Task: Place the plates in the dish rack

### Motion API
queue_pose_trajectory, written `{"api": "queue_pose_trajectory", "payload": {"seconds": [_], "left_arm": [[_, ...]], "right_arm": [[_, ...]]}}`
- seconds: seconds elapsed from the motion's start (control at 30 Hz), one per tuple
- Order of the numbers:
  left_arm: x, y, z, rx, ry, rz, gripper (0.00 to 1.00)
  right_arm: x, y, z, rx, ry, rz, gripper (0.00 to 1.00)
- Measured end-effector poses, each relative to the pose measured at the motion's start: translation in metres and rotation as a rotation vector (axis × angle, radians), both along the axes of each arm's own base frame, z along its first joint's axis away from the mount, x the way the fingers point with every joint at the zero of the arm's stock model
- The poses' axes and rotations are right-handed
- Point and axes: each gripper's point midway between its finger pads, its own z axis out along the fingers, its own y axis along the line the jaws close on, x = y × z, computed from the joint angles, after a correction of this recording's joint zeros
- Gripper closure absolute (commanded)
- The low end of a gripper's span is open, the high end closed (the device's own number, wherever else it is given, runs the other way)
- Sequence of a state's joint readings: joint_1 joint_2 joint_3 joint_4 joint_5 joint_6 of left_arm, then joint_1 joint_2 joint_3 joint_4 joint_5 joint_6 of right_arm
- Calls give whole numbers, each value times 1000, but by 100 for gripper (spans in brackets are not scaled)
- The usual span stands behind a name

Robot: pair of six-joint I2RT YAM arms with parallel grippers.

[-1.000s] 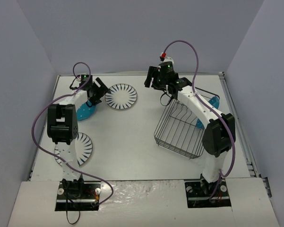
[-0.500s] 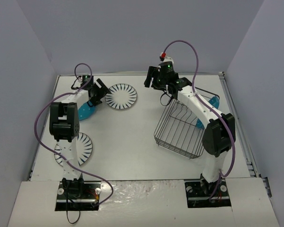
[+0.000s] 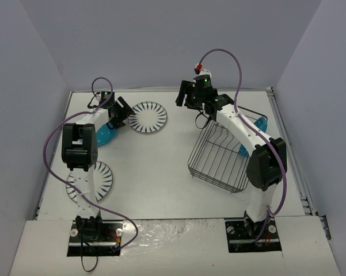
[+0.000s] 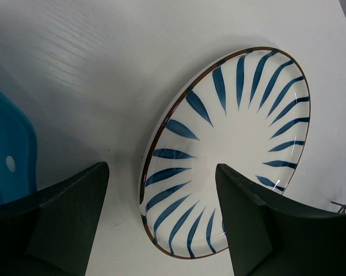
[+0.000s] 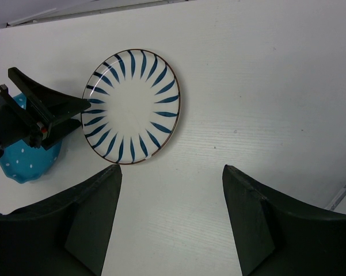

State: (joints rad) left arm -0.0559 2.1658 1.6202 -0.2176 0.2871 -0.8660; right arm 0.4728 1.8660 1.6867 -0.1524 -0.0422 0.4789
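Note:
A white plate with dark radial stripes [image 3: 147, 117] [image 4: 236, 144] [image 5: 132, 103] lies flat at the back middle. My left gripper [image 3: 120, 112] [image 4: 161, 169] is open, its fingers on either side of that plate's near rim without touching it. A teal dotted plate [image 3: 103, 137] [image 4: 6, 155] [image 5: 29, 164] lies just left of it. A second striped plate [image 3: 98, 179] lies by the left arm's base. The black wire dish rack [image 3: 213, 167] stands at the right, and a teal plate [image 3: 260, 125] shows at its far side. My right gripper [image 3: 187, 95] [image 5: 171, 169] hovers open and empty over bare table.
Grey walls close in the white table on three sides. Purple cables loop from both arms. The right arm [image 3: 247, 135] reaches across above the rack and hides part of it. In the right wrist view, the left gripper's fingers [image 5: 52, 106] point at the striped plate.
The left arm has shifted slightly, and its gripper sits a touch closer to the striped plate. The right arm has not moved.

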Motion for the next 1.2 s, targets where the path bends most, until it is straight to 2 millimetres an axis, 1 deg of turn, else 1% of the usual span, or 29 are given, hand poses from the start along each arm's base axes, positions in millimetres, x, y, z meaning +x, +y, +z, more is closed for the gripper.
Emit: {"api": "queue_pose_trajectory", "payload": {"seconds": [0.3, 0.67, 0.73, 0.8, 0.9, 1.0, 1.07, 1.13, 1.2], "left_arm": [[1, -2, 3, 1, -2, -5, 30], [5, -14, 0, 2, 3, -26, 30], [5, -16, 0, 2, 3, -31, 31], [4, -19, 0, 2, 4, -37, 33], [3, -22, -1, 3, 7, -43, 40], [3, -22, -2, 8, 11, -47, 48], [2, -22, -4, 11, 15, -49, 51], [2, -22, -5, 14, 17, -51, 58], [2, -22, -6, 15, 19, -52, 63]], "right_arm": [[0, 0, 0, -1, 1, 0, 33], [-2, -1, 4, 3, -6, 0, 33], [-2, -2, 4, 2, -6, 0, 33], [-2, -2, 4, 2, -5, 0, 33], [-2, -2, 3, 1, -6, 0, 32], [-2, -2, 3, -2, -5, 2, 33], [-2, -2, 2, -3, -4, 1, 33], [-2, -3, 2, -4, -4, 1, 33], [-2, -3, 2, -5, -4, 1, 33]]}}
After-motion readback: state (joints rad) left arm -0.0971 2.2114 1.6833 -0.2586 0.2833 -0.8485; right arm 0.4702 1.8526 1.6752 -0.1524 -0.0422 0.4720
